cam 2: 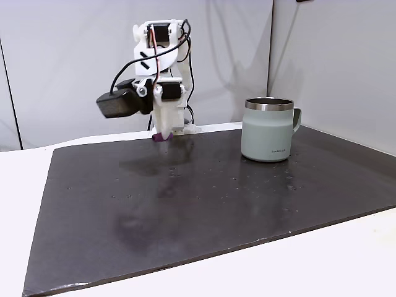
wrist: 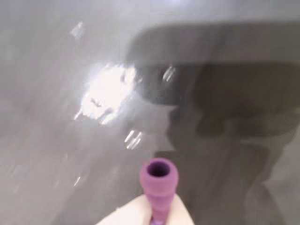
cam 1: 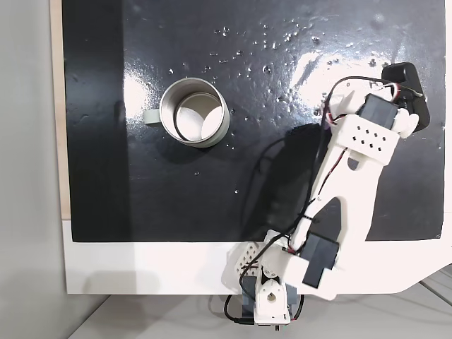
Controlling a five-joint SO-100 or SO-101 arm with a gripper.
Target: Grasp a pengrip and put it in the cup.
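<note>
Fixed view from above: one cup (cam 1: pixel 194 111) stands near the tabletop's (cam 1: pixel 176 205) left edge, the arm toward the right edge. Fixed side view: one purple pengrip (cam 2: pixel 162 137) hangs pinched in the fingers (cam 2: pixel 164 132), lifted well apart from the cup. Wrist view: fingers clenched around its lower ribs; it looks light, soft, easily squashed.

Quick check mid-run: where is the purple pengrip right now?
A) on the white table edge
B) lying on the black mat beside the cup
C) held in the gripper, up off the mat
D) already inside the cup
C: in the wrist view the pengrip sticks out from between the pale fingertips, and in a fixed view it hangs at the gripper above the mat, well away from the cup.
</note>
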